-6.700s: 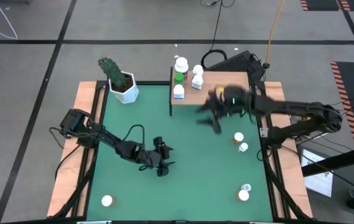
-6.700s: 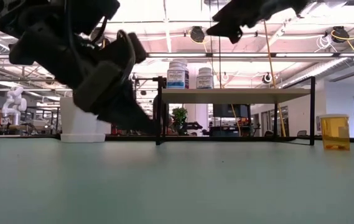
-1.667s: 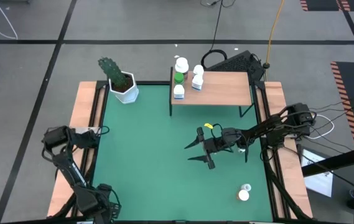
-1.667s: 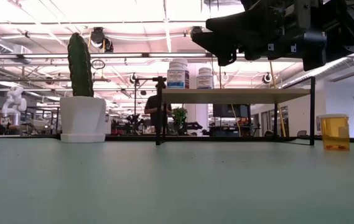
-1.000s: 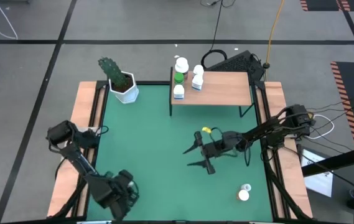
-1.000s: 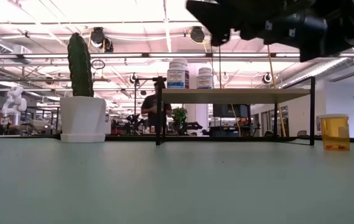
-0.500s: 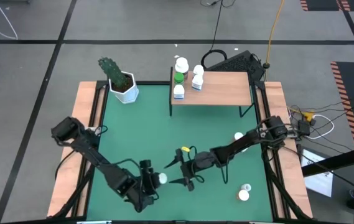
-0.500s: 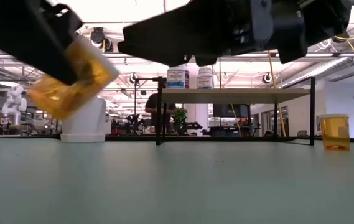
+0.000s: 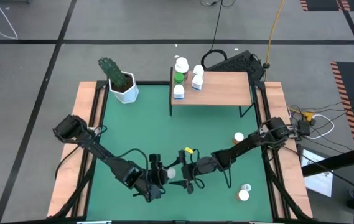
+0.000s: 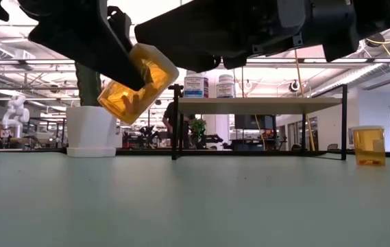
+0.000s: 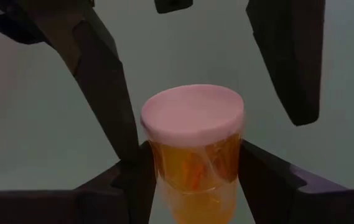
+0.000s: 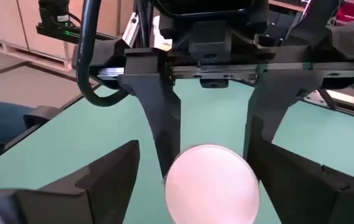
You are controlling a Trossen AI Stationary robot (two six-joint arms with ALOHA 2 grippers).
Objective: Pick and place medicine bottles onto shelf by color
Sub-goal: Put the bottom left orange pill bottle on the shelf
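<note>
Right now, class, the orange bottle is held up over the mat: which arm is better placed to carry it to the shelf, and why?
Probably the right. The left gripper holds the orange bottle; the open right gripper faces its cap, nearer the shelf.

No text can be read with certainty in any view. The two white-capped medicine bottles (image 10: 196, 84) standing on the light-wood shelf with thin black legs (image 10: 256, 104) carry white labels with blue bands and small print, but the letters are too small to make out. The translucent orange bottle (image 10: 134, 84) shows no writing.
</note>
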